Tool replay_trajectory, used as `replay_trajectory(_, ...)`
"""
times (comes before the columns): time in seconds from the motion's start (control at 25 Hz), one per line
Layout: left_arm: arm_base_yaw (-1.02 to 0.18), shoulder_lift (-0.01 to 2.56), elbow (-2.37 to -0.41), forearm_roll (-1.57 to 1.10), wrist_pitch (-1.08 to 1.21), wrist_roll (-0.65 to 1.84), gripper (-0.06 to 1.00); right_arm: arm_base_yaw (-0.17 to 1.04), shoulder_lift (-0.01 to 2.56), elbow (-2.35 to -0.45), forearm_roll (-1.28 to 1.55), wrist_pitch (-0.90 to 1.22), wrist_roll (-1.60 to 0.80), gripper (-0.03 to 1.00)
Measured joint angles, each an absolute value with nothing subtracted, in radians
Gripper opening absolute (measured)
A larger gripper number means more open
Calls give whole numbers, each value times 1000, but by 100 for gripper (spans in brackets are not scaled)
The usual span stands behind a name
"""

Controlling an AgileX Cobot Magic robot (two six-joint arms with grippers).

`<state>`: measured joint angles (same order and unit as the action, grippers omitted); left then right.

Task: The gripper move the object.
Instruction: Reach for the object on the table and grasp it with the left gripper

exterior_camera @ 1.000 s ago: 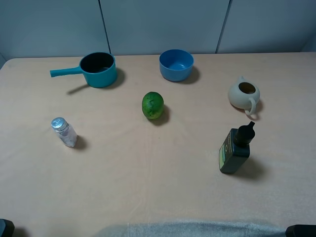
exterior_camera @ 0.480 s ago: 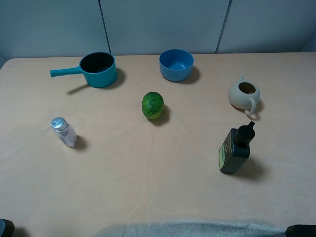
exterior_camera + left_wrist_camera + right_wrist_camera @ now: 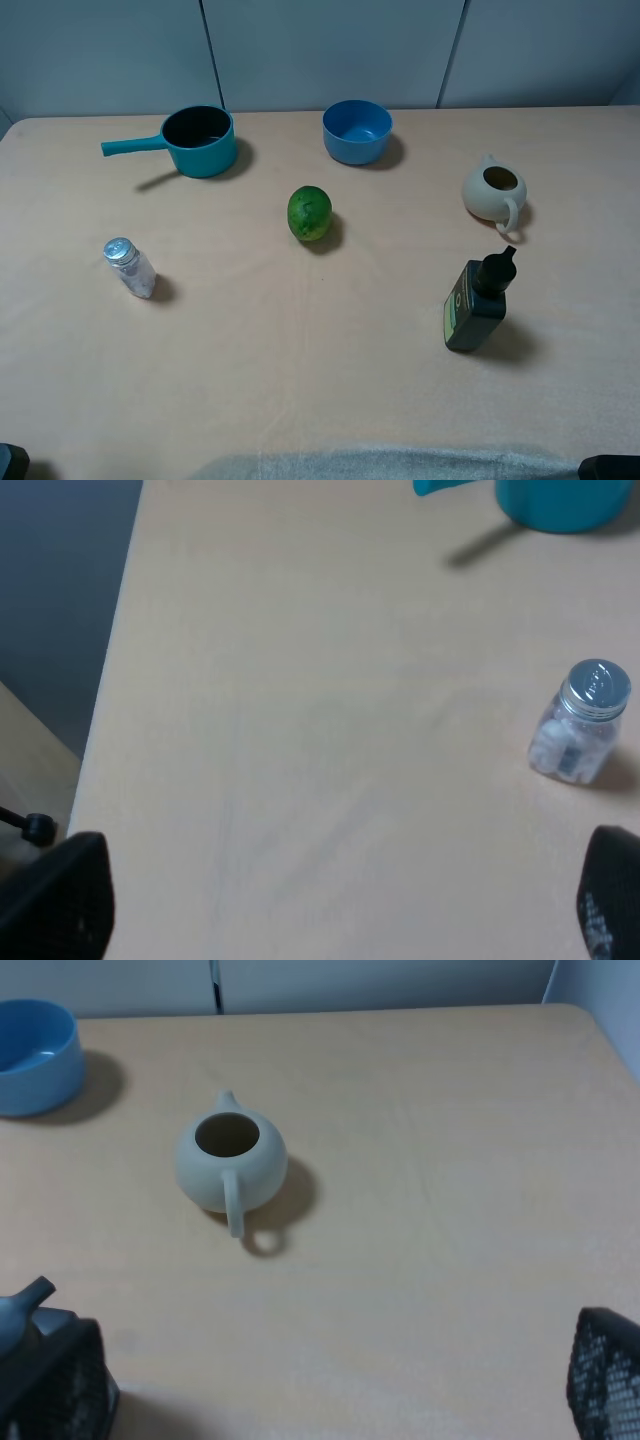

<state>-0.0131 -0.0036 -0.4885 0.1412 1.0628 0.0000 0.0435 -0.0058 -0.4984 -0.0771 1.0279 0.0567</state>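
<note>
The small clear glass shaker (image 3: 128,266) with a silver cap stands upright on the left of the tan table (image 3: 300,380). It also shows in the left wrist view (image 3: 581,735). My left gripper (image 3: 335,910) is open and empty, its black fingertips (image 3: 55,895) wide apart, well short of the shaker. My right gripper (image 3: 330,1390) is open and empty, its fingertips (image 3: 605,1375) wide apart, near the table's front right. In the exterior high view only dark bits of the arms show at the bottom corners.
A teal pot (image 3: 200,141) and a blue bowl (image 3: 357,131) stand at the back. A green fruit (image 3: 309,213) lies mid-table. A cream teapot (image 3: 494,192) and a dark green bottle (image 3: 476,303) with a black spout stand on the right.
</note>
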Motion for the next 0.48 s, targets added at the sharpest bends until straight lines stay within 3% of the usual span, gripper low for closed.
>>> replay_trajectory(0.48, -13, 39, -555, 141, 1067, 0, 91, 44, -6, -498, -77, 1028, 57, 69)
